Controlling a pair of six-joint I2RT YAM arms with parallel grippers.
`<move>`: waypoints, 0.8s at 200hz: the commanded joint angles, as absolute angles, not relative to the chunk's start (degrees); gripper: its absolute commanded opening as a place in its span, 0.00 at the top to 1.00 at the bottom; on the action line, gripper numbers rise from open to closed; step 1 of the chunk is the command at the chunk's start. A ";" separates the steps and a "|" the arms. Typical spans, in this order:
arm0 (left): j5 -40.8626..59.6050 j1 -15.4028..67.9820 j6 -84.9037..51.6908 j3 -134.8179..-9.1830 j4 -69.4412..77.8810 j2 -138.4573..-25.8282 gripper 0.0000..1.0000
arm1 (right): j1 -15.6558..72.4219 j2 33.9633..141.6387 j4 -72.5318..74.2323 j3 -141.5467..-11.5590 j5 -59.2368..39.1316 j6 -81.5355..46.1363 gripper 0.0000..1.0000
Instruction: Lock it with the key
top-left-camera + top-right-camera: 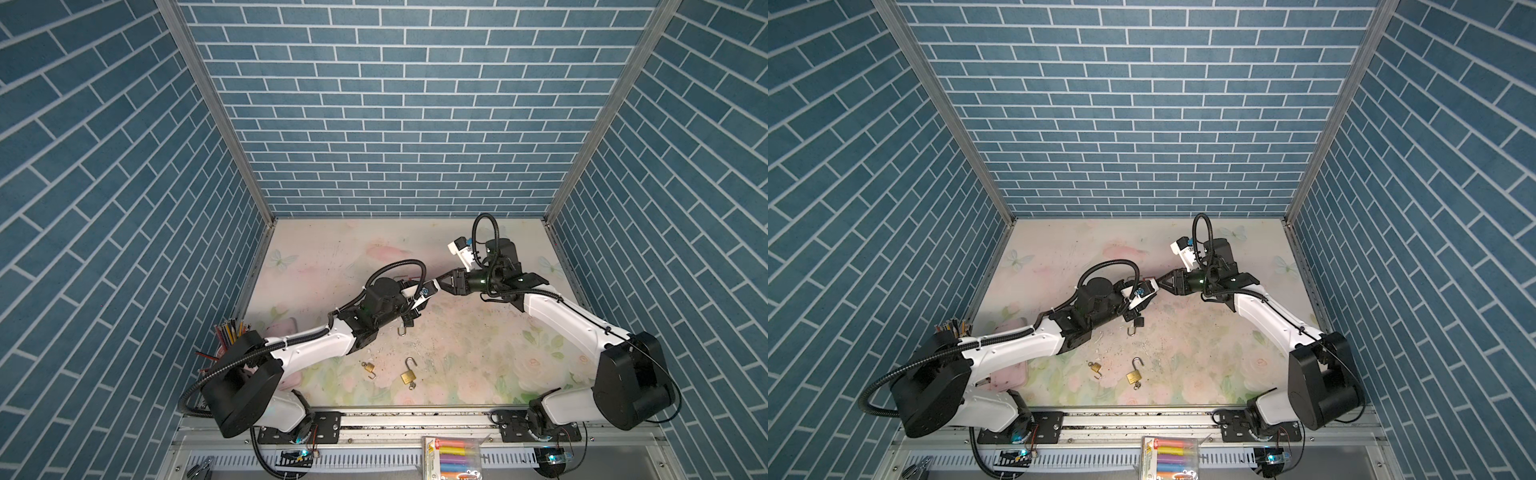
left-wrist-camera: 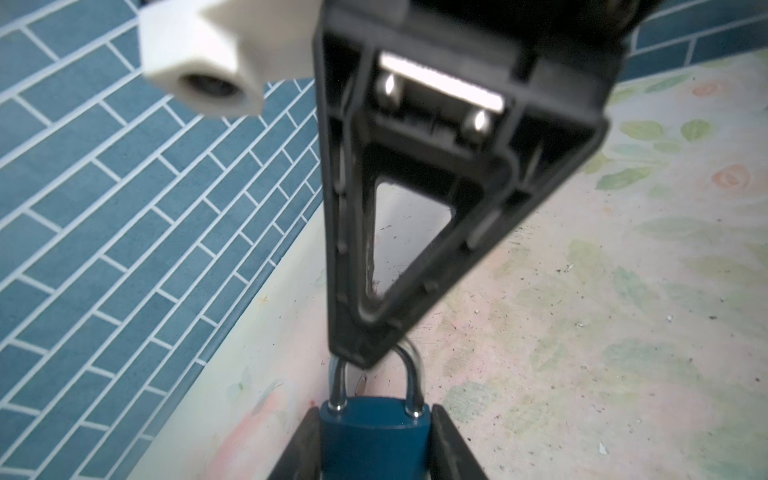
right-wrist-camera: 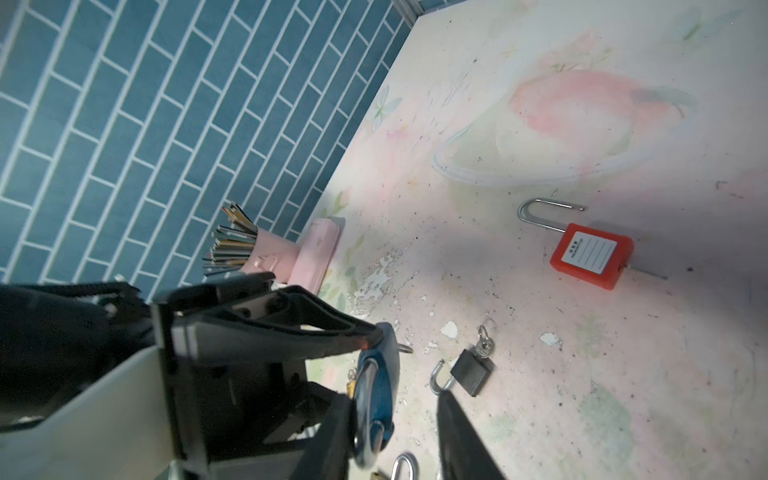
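Note:
My left gripper (image 2: 374,419) is shut on a blue padlock (image 2: 374,436), one finger against each side of the body. Both legs of its steel shackle (image 2: 411,374) sit in the body. My right gripper (image 3: 395,399) is open. One of its fingers (image 2: 374,324) rests at the top of the shackle, and the blue padlock (image 3: 380,386) stands beside it. In both top views the two grippers (image 1: 426,299) (image 1: 438,286) meet tip to tip above the middle of the table, and the left wrist camera hides the padlock. I cannot make out the blue padlock's key.
A black padlock (image 3: 471,372) with an open shackle and a key (image 3: 484,343) in it lies below the grippers. A red padlock (image 3: 590,255) lies open further back. Two brass padlocks (image 1: 368,366) (image 1: 408,376) lie nearer the front. A pink pencil cup (image 1: 228,332) and case (image 1: 284,326) stand at the left wall.

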State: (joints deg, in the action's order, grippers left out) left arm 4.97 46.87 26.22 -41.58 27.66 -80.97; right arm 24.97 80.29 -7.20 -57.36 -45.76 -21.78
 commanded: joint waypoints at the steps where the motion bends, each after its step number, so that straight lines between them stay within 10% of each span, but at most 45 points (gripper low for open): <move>1: -0.77 47.00 18.44 -40.08 31.53 -79.81 1.00 | 23.95 77.17 -10.23 -59.45 -44.52 -18.90 0.55; 63: -6.08 40.23 -7.36 -45.52 23.06 -80.31 1.00 | 24.00 70.93 13.15 -50.82 -37.06 -23.97 0.48; 113: 16.34 23.32 -43.06 -49.49 16.72 -86.08 1.00 | 25.94 73.79 35.07 -42.15 -27.88 -25.77 0.44; 160: 19.52 19.95 -50.02 -49.98 16.02 -89.43 1.00 | 32.58 81.34 41.06 -43.25 -23.94 -24.12 0.47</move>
State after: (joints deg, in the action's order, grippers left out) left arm 15.75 20.08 -41.67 -49.21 16.47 -89.45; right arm 29.28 78.32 32.27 -42.63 -28.01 -24.56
